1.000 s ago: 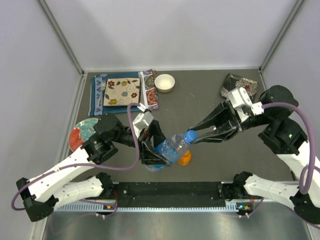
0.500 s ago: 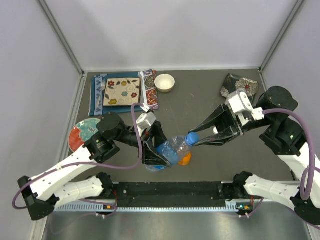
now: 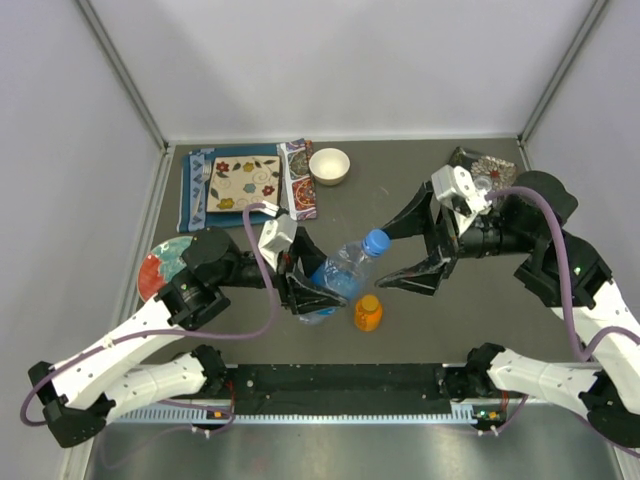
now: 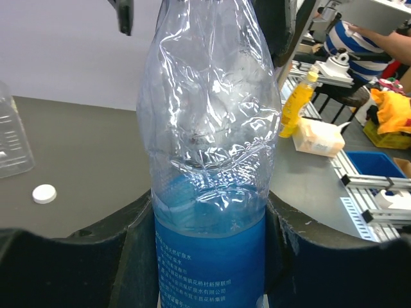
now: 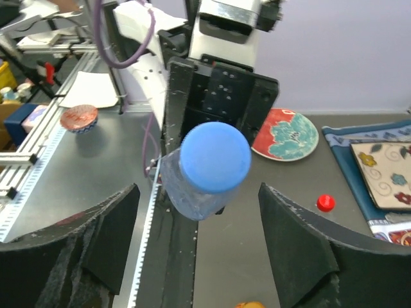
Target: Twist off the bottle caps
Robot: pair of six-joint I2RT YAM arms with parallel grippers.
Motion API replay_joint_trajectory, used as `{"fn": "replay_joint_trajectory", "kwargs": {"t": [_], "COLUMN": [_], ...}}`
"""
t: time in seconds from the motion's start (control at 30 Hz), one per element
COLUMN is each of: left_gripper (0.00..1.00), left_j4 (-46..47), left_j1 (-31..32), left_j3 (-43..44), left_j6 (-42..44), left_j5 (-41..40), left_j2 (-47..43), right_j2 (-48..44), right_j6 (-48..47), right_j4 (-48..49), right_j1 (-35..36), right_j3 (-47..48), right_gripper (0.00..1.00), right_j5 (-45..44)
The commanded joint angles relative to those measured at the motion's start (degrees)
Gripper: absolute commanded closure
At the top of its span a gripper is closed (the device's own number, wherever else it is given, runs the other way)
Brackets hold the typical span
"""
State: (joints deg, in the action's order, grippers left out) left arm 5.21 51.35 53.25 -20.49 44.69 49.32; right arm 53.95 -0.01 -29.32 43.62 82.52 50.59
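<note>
Dark tabletop (image 3: 395,190) is seen from above; the blue-tinted bottle (image 3: 343,277) is clamped in the left gripper (image 3: 308,292), its blue cap (image 3: 376,241) just before the spread right gripper (image 3: 396,258). Left wrist: thin crinkled walls are judged light and crushable. Right wrist: the cap, untouched between parted fingers (image 5: 297,244), is best pinched by its rim.

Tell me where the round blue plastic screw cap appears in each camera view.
Top external: the round blue plastic screw cap sits just right of centre.
Left wrist: not in it.
Right wrist: the cap fills the middle, facing the camera.
Shared landmark: the blue-tinted clear plastic bottle that carries it.
</note>
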Motion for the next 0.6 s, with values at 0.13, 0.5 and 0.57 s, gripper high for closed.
{"fn": "replay_joint_trajectory", "kwargs": {"t": [0.13, 0.5, 0.57], "left_gripper": [0.64, 0.64, 0.64], "left_j4": [-0.81, -7.59, -7.67], "left_j1": [0.15, 6.91, 9.97], "left_j3": [2.90, 5.02, 4.84], "left_j6": [5.98, 16.87, 19.51], "left_j5": [-8.28, -30.60, -39.80], "left_j2": [-0.37, 2.71, 3.06], "right_j2": [0.62, 3.61, 3.70], "right_j6": [7.65, 28.74, 31.64], "right_j4": [3.39, 7.26, 6.56], "right_j1": [0.33, 0.42, 0.68], "right_j3": [5.37, 8.63, 8.10], "right_gripper": [0.04, 0.01, 0.01], "right_j5": [-16.03, -37.74, -41.34]}}
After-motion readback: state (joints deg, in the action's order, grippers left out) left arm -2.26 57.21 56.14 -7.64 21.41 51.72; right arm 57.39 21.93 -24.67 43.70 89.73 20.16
